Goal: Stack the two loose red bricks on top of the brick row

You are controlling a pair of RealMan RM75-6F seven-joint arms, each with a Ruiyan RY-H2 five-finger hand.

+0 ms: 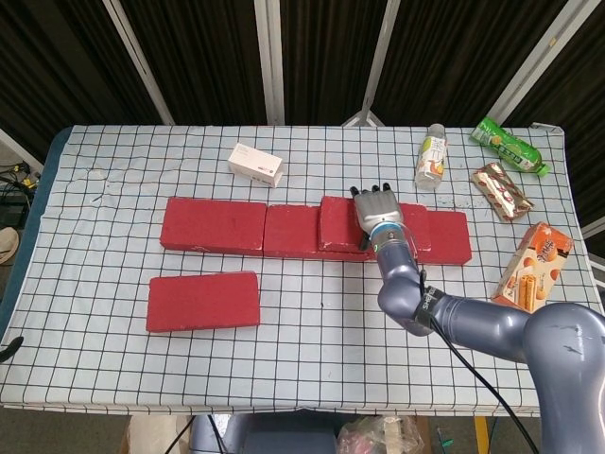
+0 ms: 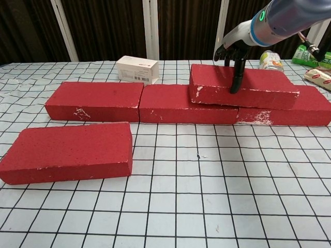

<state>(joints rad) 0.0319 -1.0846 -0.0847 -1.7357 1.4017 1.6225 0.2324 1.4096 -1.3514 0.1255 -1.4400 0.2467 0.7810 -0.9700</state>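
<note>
A row of red bricks (image 1: 213,224) (image 2: 93,101) lies across the middle of the checked table. One red brick (image 1: 338,222) (image 2: 258,85) lies on top of the row's right part, slightly tilted, its left end over the middle brick. My right hand (image 1: 378,208) (image 2: 234,51) reaches over this top brick from behind, fingers spread and pointing down, the thumb hanging down at its front. The other loose red brick (image 1: 203,300) (image 2: 67,152) lies flat in front of the row's left end, untouched. Only a fingertip of my left hand is visible.
A white carton (image 1: 255,165) (image 2: 137,69) stands behind the row. At the back right are a plastic bottle (image 1: 431,156) (image 2: 270,58), a green packet (image 1: 509,144), a brown snack bag (image 1: 503,192) and an orange box (image 1: 534,265).
</note>
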